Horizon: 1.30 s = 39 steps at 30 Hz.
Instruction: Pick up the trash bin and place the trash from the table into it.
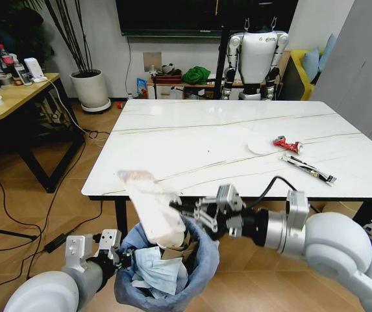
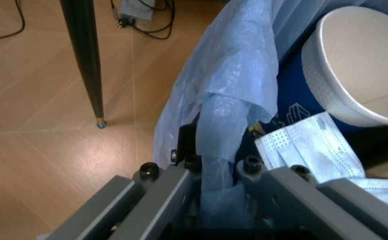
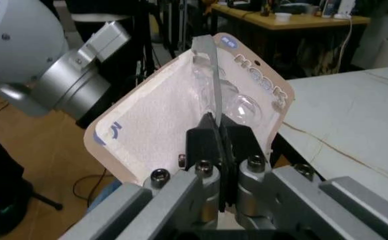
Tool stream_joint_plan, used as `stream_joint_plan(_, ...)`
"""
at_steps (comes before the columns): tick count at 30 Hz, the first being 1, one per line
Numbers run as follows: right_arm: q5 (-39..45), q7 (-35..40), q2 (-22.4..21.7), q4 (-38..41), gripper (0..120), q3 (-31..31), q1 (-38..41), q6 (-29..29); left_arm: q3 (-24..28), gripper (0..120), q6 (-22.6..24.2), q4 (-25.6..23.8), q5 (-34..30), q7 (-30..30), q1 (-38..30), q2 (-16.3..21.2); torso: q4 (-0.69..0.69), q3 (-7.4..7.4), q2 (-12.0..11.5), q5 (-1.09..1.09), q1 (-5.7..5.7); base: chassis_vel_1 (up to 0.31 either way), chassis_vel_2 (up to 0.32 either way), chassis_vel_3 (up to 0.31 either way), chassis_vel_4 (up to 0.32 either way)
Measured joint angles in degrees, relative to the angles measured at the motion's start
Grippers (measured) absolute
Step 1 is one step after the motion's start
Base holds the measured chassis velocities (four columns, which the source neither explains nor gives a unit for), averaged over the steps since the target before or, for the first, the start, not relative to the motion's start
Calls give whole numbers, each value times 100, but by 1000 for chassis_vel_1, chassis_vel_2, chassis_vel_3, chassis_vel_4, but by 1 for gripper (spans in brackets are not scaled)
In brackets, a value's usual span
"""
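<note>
Head view: left end effector clamped on rim of small round bin with crinkled light-blue plastic liner, held below white marble-look desk edge; right end effector pinching folded cardboard blister packet above bin (white mask inside). Left wrist: liner between fingers. Right wrist: fingers closed on packet.

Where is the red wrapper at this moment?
In the head view, the red wrapper lies on the white marble-look table, toward its right side, between the round white lid and the long black-white packet.
</note>
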Motion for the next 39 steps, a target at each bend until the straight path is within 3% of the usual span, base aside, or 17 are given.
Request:
stream_joint_plan(12, -1506, -665, -37, -198, 0, 71, -685, 307, -8, 0, 0, 0, -187, -165, -45, 197, -1, 0, 0, 1, 0, 0, 0, 0, 0)
stream_joint_plan(17, -1606, -699, -38, -204, 3, 116, -749, 322, -21, 0, 0, 0, -244, -179, -50, 223, -1, 0, 0, 1, 0, 0, 0, 0, 0)
stream_joint_plan(39, -1081, -409, -130, -37, 85, 494, -871, 280, -37, 0, 0, 0, -254, -151, -10, 205, -1, 0, -1, 1, 0, 0, 0, 0, 0)
